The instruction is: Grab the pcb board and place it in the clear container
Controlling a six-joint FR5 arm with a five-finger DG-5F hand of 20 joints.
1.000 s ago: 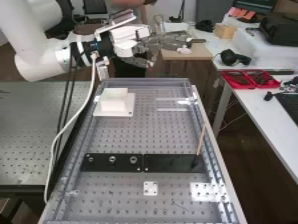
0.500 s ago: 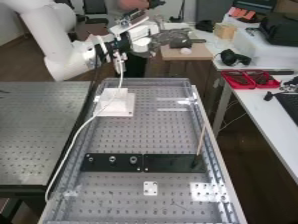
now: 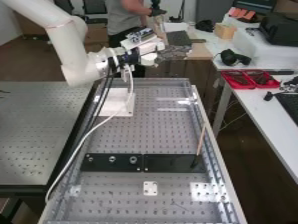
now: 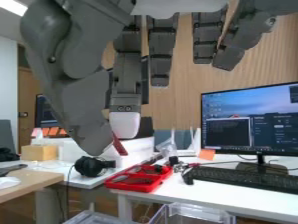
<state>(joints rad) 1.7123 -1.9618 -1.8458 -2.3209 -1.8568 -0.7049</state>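
Beyond the bench's far end, in the high view, the hand (image 3: 174, 52) is held up in the air over the floor and the wooden table's near edge. In the wrist view the hand (image 4: 80, 95) has its thumb closed toward a white-tipped finger, and a thin dark red pcb board (image 4: 120, 145) is pinched between them, seen nearly edge-on and mostly hidden. Clear plastic walls of a container (image 4: 193, 212) show low in the wrist view, below the white table and apart from the hand; its inside is largely cut off.
A white block on a base (image 3: 124, 107) stands at the bench's far left, partly behind the arm's cable. Black plates (image 3: 174, 163) and a thin stick (image 3: 201, 140) are nearer. Red trays (image 3: 249, 79), headphones (image 3: 233, 57) and a keyboard (image 4: 243, 179) lie on the white table.
The arm has swung rightward in the high view, and the hand is a little lower and further right than a second ago. The white cable has shifted right across the white block.
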